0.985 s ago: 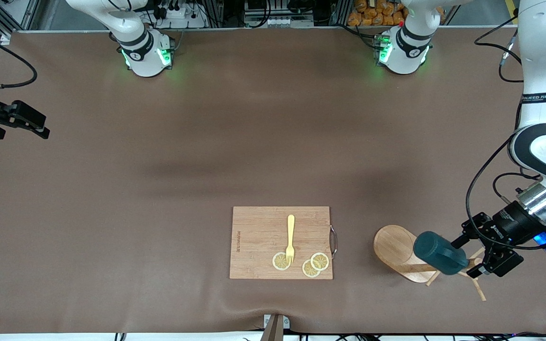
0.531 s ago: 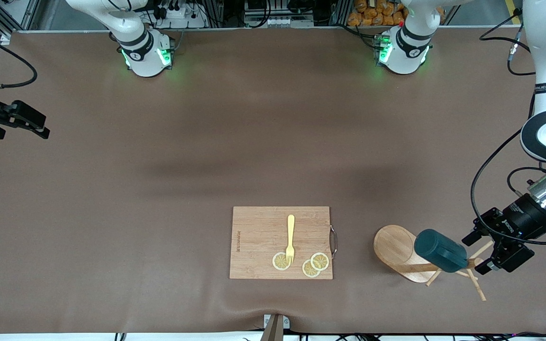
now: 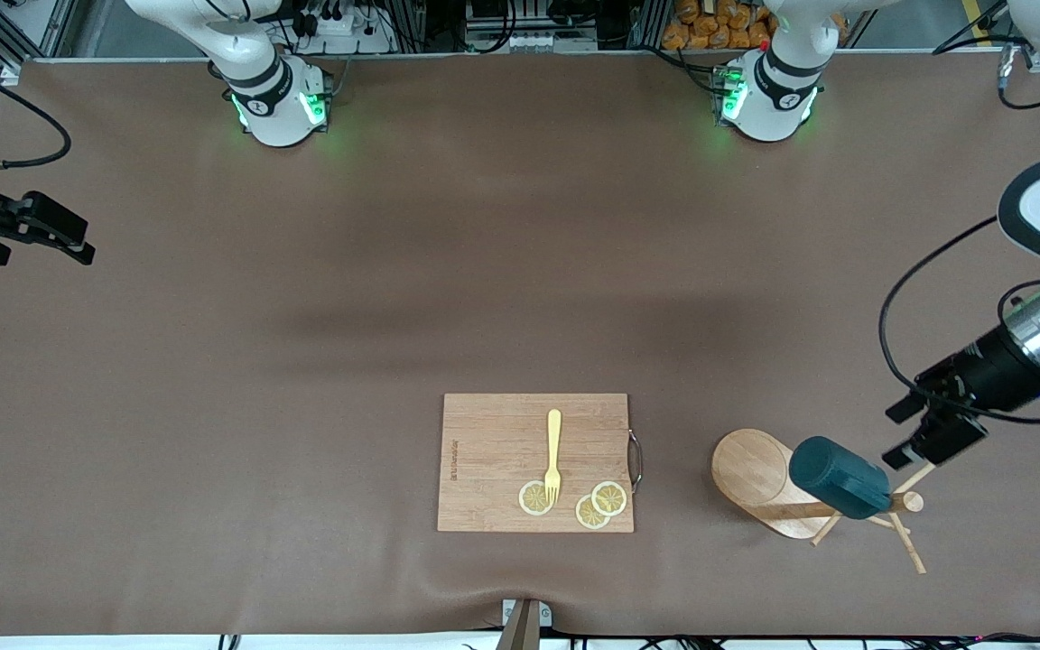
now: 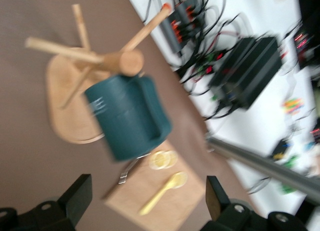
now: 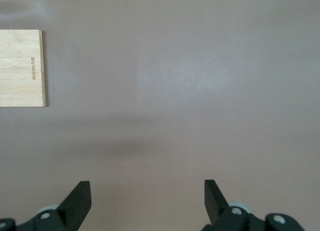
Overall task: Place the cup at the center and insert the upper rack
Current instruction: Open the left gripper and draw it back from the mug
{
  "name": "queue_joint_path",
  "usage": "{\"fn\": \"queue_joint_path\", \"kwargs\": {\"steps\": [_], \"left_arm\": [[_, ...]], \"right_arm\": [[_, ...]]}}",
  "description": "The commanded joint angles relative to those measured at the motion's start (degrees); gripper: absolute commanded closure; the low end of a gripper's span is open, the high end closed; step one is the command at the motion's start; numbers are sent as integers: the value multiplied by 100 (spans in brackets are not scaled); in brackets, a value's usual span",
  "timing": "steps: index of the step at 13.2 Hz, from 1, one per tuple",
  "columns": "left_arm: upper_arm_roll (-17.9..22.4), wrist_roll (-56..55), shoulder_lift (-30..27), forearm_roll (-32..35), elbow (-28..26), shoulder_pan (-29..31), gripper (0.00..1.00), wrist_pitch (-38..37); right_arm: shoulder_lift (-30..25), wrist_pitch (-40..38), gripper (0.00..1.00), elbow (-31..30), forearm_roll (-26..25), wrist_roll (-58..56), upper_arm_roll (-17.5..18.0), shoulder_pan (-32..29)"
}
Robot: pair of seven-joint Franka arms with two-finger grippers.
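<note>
The dark teal cup [image 3: 839,490] hangs on a peg of the light wooden mug tree, whose oval base [image 3: 746,465] stands on the table toward the left arm's end. In the left wrist view the cup [image 4: 127,116] sits under the pole top [image 4: 125,62], over the base [image 4: 65,91]. My left gripper [image 3: 901,435] is open and empty, up in the air beside the tree's pegs, clear of the cup; its own view shows it too [image 4: 147,191]. My right gripper [image 3: 82,246] waits open and empty at the right arm's end of the table [image 5: 147,191].
A rectangular wooden cutting board [image 3: 493,451] lies at the middle near the front camera, with a yellow fork [image 3: 553,456] and lemon slices [image 3: 601,504] on it. It shows in both wrist views [image 4: 185,201] [image 5: 20,68]. Cables and boxes [image 4: 245,71] lie off the table edge.
My left gripper has drawn back from the cup, toward the back of the table and up. The cup stays on the tree. The right arm has not moved.
</note>
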Motion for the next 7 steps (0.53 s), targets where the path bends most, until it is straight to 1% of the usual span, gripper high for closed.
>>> {"fn": "queue_joint_path", "kwargs": {"steps": [1,4,6,7], "left_arm": [[-89,327,-490,788,-343,44,0,-638],[-116,1328,-798,1466,-352,27,0,-1604],[-387,1813,-1009,2063,-352,9,0,-2220],[-527,1841,-1123,2205,-369,18,0,-2362]], "right_arm": [[-22,-50,0,19,-18,-5,59,-81],[-22,-50,0,19,-18,3,59,-81],[-22,-42,0,19,-10,-5,59,-81],[-22,-50,0,10,-10,3,59,-81]]}}
